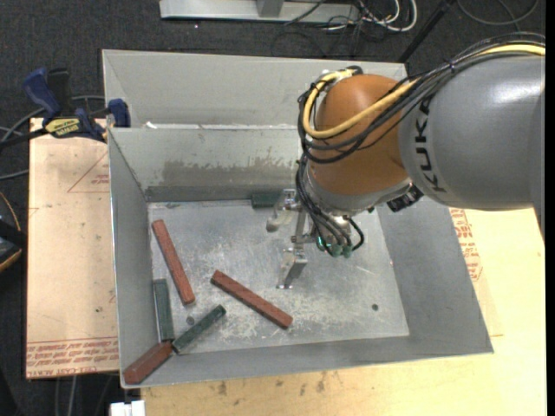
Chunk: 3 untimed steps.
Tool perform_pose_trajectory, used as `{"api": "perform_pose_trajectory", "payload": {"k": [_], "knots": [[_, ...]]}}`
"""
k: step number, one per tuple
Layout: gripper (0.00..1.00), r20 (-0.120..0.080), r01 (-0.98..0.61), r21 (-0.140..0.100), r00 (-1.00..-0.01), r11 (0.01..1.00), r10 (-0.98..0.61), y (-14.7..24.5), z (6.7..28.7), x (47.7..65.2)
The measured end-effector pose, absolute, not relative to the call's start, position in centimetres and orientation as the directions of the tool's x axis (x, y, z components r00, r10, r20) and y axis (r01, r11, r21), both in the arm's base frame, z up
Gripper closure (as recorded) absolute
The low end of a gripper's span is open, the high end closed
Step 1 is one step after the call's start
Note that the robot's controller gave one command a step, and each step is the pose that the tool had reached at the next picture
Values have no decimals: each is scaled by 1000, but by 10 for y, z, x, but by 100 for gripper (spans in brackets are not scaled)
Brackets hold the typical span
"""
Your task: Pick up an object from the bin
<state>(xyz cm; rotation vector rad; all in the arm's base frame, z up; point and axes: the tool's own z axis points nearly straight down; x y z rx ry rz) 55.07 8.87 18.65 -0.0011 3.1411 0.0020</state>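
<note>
My gripper [284,251] hangs under the orange wrist cover in the middle of the bin, just above the floor. It is open, with bare floor between the fingers. A reddish-brown stick [251,300] lies flat just below and left of the lower fingertip [289,277], apart from it. A short dark green block [264,200] rests against the back wall, a little above and left of the upper fingertip [276,223].
More sticks lie in the bin's left part: a long reddish-brown one [173,261], a dark green one [162,308] along the left wall, another dark green one [199,328], and a reddish one [147,364] in the front left corner.
</note>
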Motion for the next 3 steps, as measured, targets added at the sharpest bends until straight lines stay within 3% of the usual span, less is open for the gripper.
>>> {"api": "perform_pose_trajectory", "payload": {"k": [1,2,3], "knots": [[0,-8,-23,1,-1000,1000,-23,102,139,537],[100,-14,-24,6,-1000,1000,-24,114,78,566],[100,-14,-24,6,-1000,1000,-24,114,78,566]]}}
